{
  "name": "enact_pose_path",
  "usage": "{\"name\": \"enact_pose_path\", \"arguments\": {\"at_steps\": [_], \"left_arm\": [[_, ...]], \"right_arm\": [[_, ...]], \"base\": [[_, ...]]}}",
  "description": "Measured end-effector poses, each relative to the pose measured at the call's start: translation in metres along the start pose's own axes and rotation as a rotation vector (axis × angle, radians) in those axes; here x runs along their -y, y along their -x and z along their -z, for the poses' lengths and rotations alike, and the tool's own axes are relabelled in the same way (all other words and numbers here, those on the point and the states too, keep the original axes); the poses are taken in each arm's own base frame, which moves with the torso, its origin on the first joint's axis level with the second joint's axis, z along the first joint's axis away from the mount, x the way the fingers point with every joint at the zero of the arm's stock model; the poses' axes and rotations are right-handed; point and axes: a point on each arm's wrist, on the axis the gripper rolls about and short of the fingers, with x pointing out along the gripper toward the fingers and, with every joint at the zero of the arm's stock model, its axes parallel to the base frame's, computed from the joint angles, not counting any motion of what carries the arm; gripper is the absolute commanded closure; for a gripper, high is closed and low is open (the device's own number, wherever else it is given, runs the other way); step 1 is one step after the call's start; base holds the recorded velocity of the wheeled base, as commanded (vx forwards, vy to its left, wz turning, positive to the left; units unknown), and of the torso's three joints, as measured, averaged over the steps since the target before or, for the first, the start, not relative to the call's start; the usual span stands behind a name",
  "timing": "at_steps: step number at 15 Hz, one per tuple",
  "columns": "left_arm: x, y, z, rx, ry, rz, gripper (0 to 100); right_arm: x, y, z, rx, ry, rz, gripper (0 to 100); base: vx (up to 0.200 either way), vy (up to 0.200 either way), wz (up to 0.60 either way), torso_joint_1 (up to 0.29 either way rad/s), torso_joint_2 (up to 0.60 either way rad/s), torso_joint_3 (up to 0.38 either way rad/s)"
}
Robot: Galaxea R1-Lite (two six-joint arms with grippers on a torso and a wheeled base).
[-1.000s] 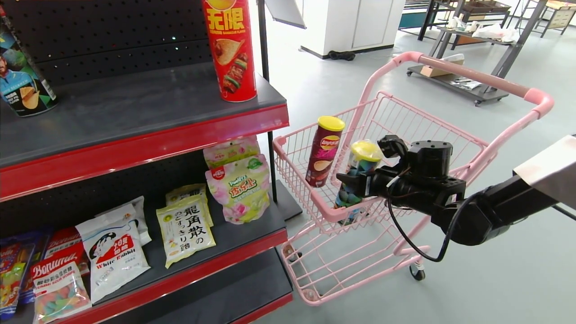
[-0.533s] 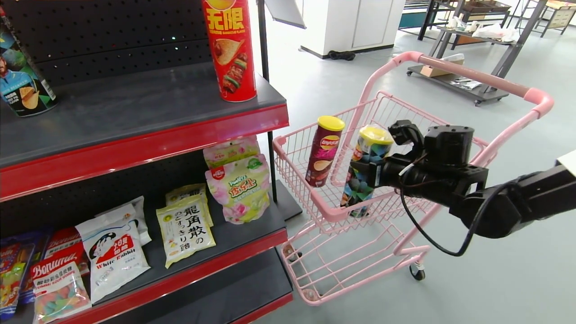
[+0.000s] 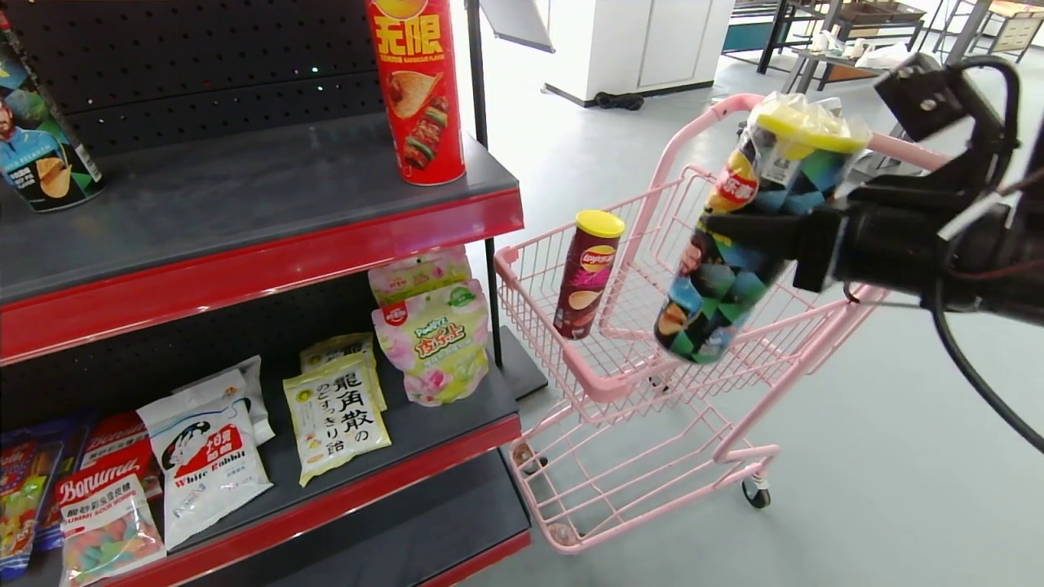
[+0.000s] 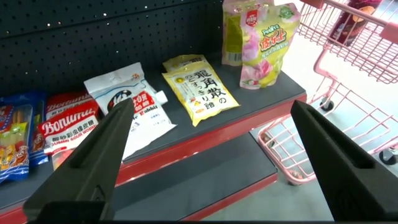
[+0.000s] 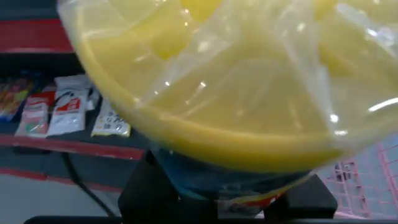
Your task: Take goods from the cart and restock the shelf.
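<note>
Lifted since the earlier frame, patterned chip can (image 3: 722,293) hangs tilted above pink cart (image 3: 603,387), clamped by right gripper (image 3: 738,232); left gripper (image 4: 211,102) stands open.

A smooth grey floor (image 3: 571,155) catches bright, soft glare. At the back stands a white cabinet (image 3: 644,41) with a small dark object (image 3: 618,100) at its foot. Farther right are dark-framed tables (image 3: 816,55) carrying clutter.

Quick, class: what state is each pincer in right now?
Left pincer: open, empty.
Right pincer: closed on the patterned can.
</note>
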Motion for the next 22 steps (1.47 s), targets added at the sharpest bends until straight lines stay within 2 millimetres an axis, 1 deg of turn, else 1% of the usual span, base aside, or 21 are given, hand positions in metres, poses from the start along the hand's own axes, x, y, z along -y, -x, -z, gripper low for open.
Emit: {"name": "enact_pose_path", "arguments": {"at_steps": [2,3,5,6,10,12,16,22], "left_arm": [[0.000,0.000,0.000,0.000,0.000,0.000,0],[0.000,0.000,0.000,0.000,0.000,0.000,0],[0.000,0.000,0.000,0.000,-0.001,0.000,0],[0.000,0.000,0.000,0.000,-0.001,0.001,0],[0.000,0.000,0.000,0.000,-0.001,0.000,0],[0.000,0.000,0.000,-0.001,-0.001,0.000,0],[0.000,0.000,0.000,0.001,-0.001,0.000,0],[0.000,0.000,0.000,0.000,-0.001,0.000,0]], "right_arm": [[-0.015,0.020,0.014,-0.062,-0.001,-0.063,100],[-0.025,0.027,0.018,-0.065,0.006,-0.110,100],[-0.042,0.034,0.022,-0.070,0.021,-0.187,100],[-0.046,0.035,0.023,-0.072,0.033,-0.199,100],[-0.049,0.034,0.023,-0.073,0.061,-0.205,100],[-0.049,0.035,0.025,-0.080,0.062,-0.206,100],[-0.049,0.035,0.023,-0.072,0.065,-0.212,100],[-0.049,0.031,0.020,-0.065,0.086,-0.214,100]], "base": [[0.000,0.000,0.00,0.000,0.00,0.000],[0.000,0.000,0.00,0.000,0.00,0.000],[0.000,0.000,0.00,0.000,0.00,0.000],[0.000,0.000,0.00,0.000,0.00,0.000],[0.000,0.000,0.00,0.000,0.00,0.000],[0.000,0.000,0.00,0.041,-0.17,-0.129],[0.000,0.000,0.00,0.109,-0.44,-0.322],[0.000,0.000,0.00,0.176,-0.54,-0.367]]}}
